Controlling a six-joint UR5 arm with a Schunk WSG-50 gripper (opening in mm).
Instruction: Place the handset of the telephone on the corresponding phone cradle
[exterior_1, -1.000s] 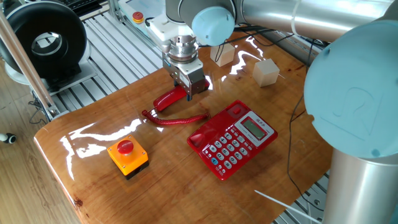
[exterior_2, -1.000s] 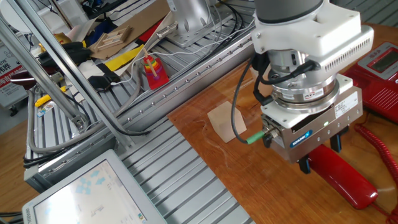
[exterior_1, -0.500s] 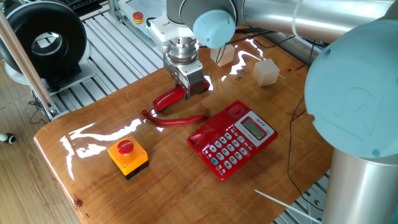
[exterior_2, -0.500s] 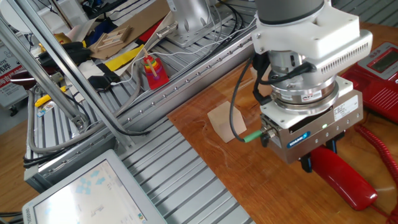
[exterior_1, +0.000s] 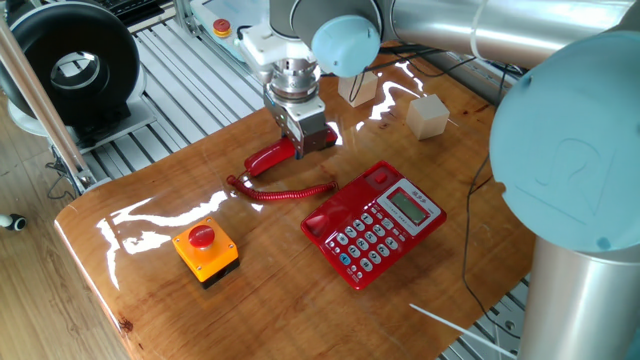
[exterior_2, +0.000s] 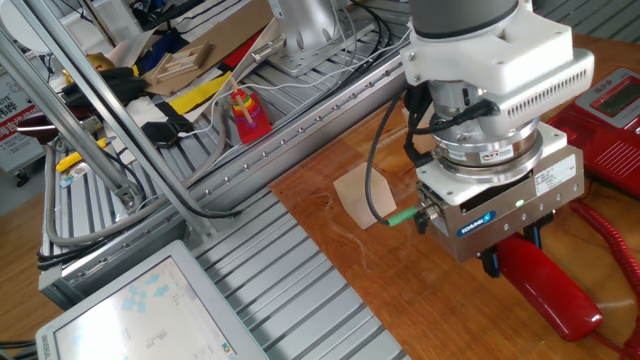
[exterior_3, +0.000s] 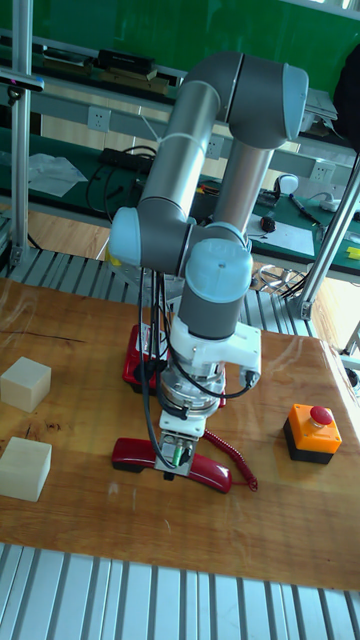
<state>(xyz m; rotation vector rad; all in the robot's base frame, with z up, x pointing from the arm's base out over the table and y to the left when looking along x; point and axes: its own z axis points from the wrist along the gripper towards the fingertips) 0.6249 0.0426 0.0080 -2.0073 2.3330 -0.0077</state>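
The red handset (exterior_1: 266, 160) lies on the wooden table (exterior_1: 150, 210), left of the telephone (exterior_1: 375, 225), and its coiled cord (exterior_1: 285, 192) runs toward the phone. My gripper (exterior_1: 301, 147) stands straight above the handset's right part. Its fingers (exterior_2: 491, 263) straddle the bar and press on its sides, so it is shut on the handset (exterior_2: 548, 292). In the tall fixed view the gripper (exterior_3: 172, 466) holds the handset (exterior_3: 128, 455) near its middle, at or just above the table. The phone cradle (exterior_1: 345, 200) along the phone's upper-left edge holds nothing.
An orange box with a red button (exterior_1: 205, 250) sits at the front left. Two pale wooden blocks (exterior_1: 430, 115) (exterior_1: 358, 88) stand at the back of the table. One of the blocks (exterior_2: 365, 195) lies beside the gripper. Slatted metal framing (exterior_2: 300, 130) borders the table.
The gripper has stayed in place, and its fingers have drawn in against the handset. The phone and the orange box have not moved.
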